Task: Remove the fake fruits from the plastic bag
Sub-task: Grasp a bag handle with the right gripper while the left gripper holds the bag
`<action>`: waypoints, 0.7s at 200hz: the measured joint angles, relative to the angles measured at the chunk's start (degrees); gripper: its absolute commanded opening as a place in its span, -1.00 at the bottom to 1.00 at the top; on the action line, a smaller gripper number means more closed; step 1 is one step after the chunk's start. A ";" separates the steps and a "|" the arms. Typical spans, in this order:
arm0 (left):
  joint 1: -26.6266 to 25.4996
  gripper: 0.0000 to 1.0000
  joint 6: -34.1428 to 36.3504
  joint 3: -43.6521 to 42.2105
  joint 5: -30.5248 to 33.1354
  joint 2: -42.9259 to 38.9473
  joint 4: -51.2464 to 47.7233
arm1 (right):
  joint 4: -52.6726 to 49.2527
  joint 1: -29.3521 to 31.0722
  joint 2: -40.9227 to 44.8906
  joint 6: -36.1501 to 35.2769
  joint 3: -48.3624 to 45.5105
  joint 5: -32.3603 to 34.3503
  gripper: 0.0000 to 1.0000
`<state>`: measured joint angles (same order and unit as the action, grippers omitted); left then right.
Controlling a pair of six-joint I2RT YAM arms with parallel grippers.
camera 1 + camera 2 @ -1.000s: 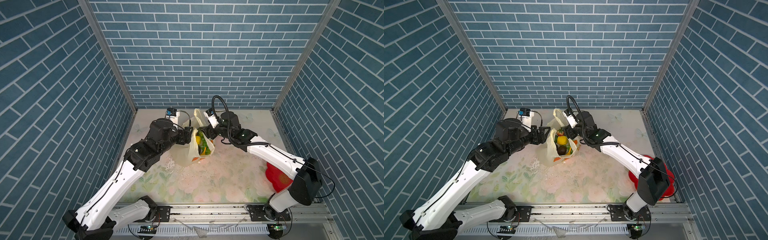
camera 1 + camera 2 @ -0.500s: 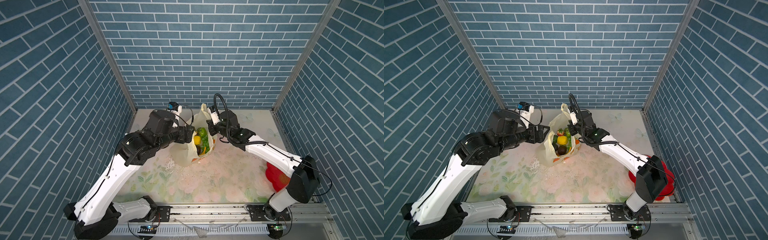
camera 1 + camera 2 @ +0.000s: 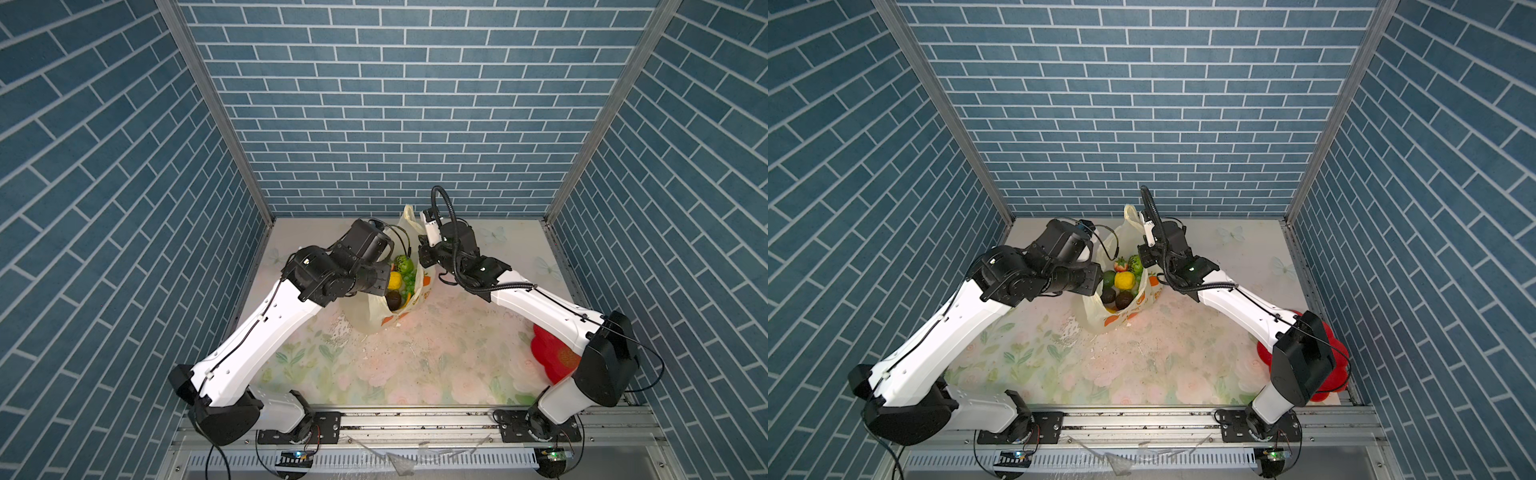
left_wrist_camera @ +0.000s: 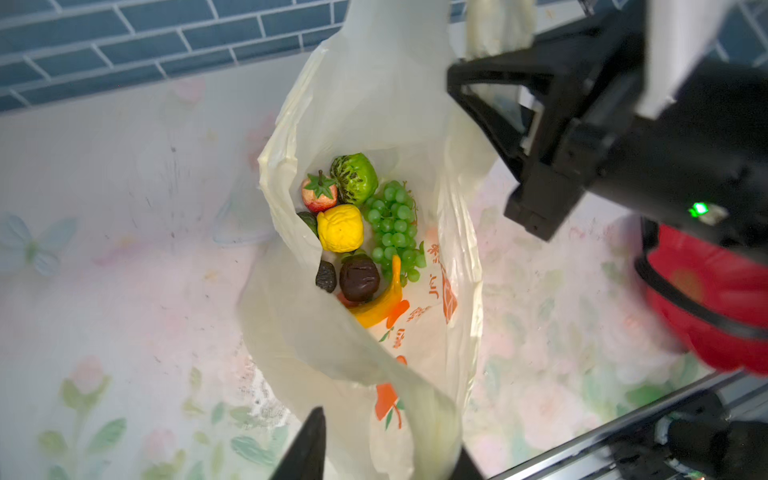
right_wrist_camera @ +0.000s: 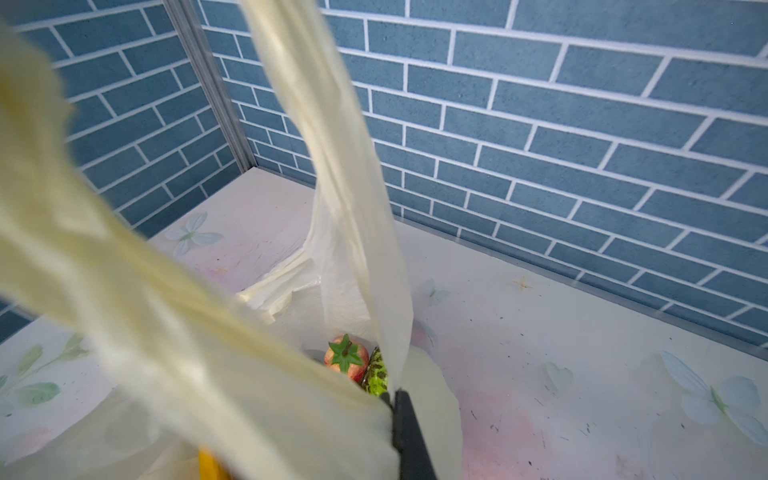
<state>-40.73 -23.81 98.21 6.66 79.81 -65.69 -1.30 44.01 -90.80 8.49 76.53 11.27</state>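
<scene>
The plastic bag [image 3: 1113, 320] stands upright mid-table with the fake fruits [image 4: 357, 232] inside. At its 9 o'clock rim the left gripper [image 4: 386, 432] straddles the film, though whether it is pinching cannot be told. Farther back, at 2 o'clock, the right gripper [image 5: 392, 399] clamps the rim; the thin film could slip free and collapse the mouth.

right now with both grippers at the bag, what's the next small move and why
Probably draw the left gripper back toward its own side to widen the mouth. The right gripper is shut on one rim of the plastic bag, the opposite rim runs between the left jaws, and the fake fruits all lie deep inside a narrow opening. Whether the left grip is firm is unclear.
</scene>
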 measured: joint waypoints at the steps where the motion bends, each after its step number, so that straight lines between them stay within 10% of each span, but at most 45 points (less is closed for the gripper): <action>1: 0.24 -0.92 -0.20 0.00 -0.15 0.09 0.09 | 0.00 -0.07 0.00 0.13 0.00 0.07 -1.00; 33: 8.72 -1.00 0.46 5.70 -2.99 6.73 3.26 | 0.04 -3.21 0.15 3.87 0.02 -1.07 -1.00; 98: 12.74 -1.00 3.45 43.85 -8.04 30.27 6.34 | -0.46 -12.15 0.76 11.23 0.63 -5.14 -1.00; 140: 12.87 -1.00 5.07 17.75 -10.25 16.52 19.12 | 0.83 -11.82 7.63 11.93 -3.19 -5.99 -1.00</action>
<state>-27.86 -18.74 115.96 -3.60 96.33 -46.57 -0.47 32.18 -83.18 20.43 73.34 5.28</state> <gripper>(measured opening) 0.047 0.047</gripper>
